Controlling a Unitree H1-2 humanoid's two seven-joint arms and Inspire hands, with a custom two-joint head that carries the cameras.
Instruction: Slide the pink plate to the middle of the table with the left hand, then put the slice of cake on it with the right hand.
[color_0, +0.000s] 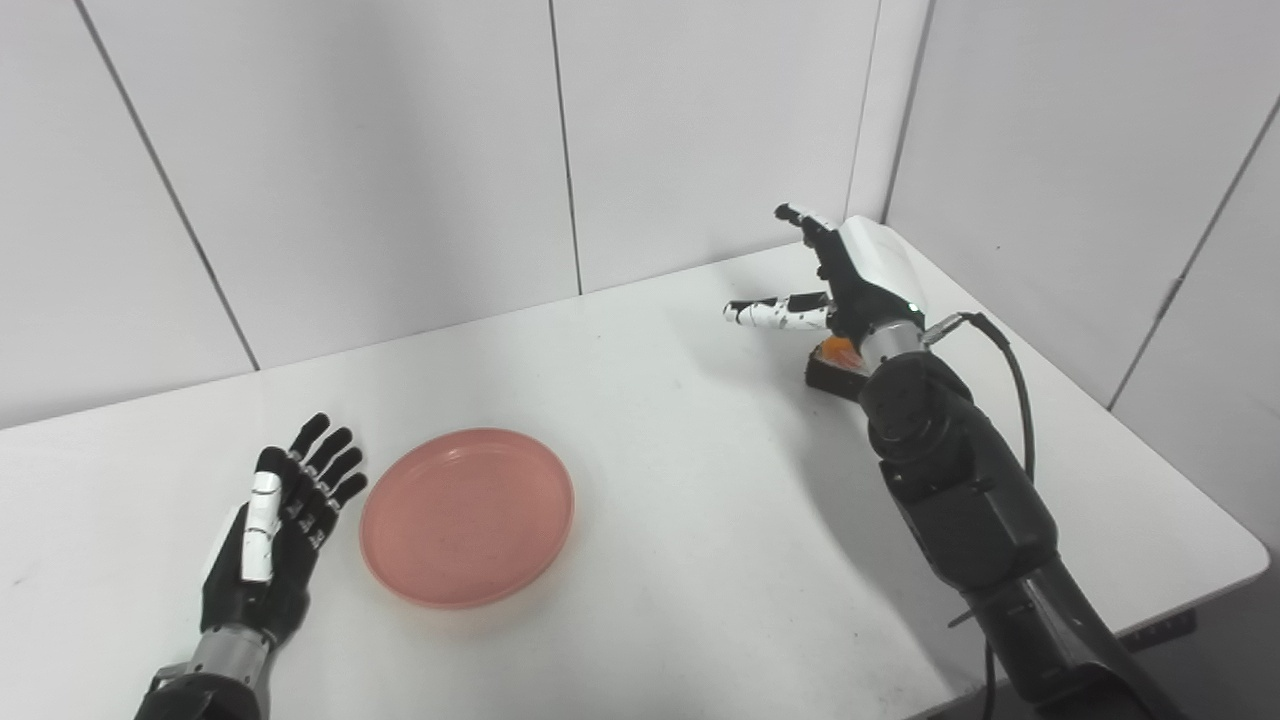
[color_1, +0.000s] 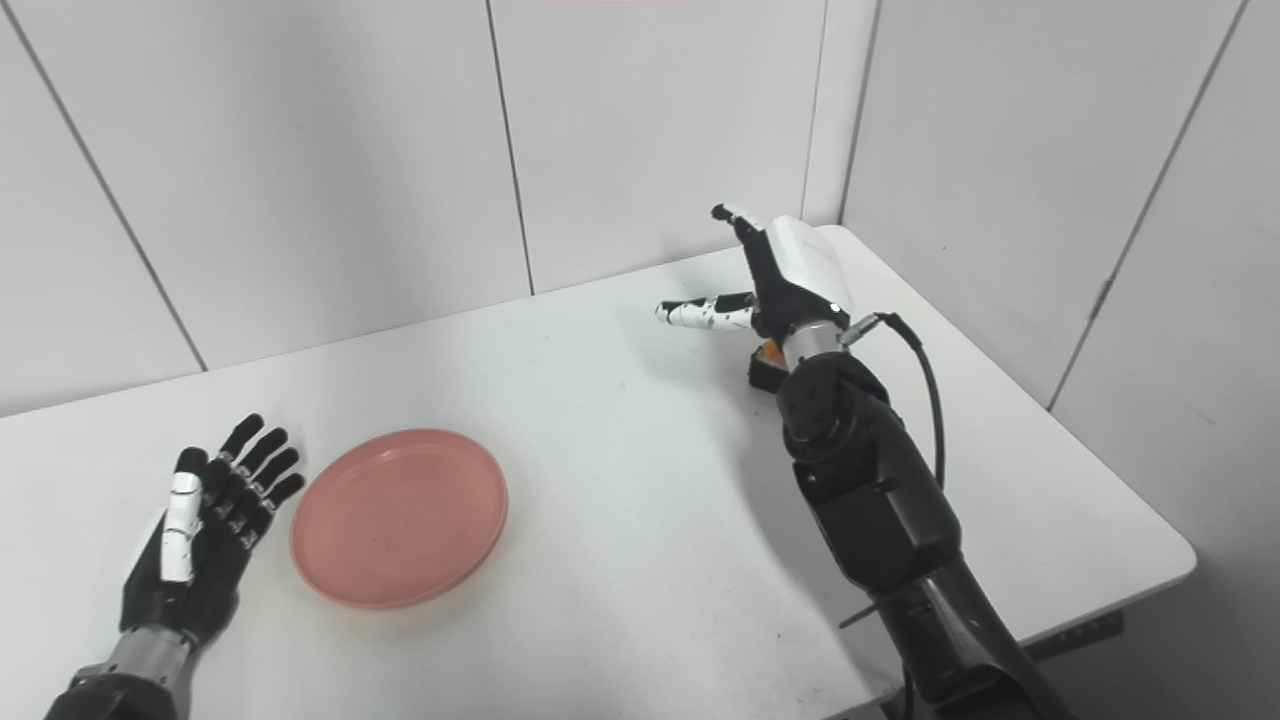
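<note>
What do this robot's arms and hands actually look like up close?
Both arms are bulky glossy black shells. The left hand is black with jointed fingers, one finger cased in white, and a silver metal wrist. The right hand has a smooth white back cover, black fingers and a white speckled thumb, plus a silver wrist. A black cable loops from that wrist down the arm.

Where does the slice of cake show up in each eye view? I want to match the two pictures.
Left eye view: the slice of cake sits right of centre, mostly hidden beneath the right hand, at the wrist.
Right eye view: the same cake shows as a smaller sliver, a little right of centre, again under the wrist.
Shared landmark: the pink plate, lower left beside the left hand in both views.
</note>
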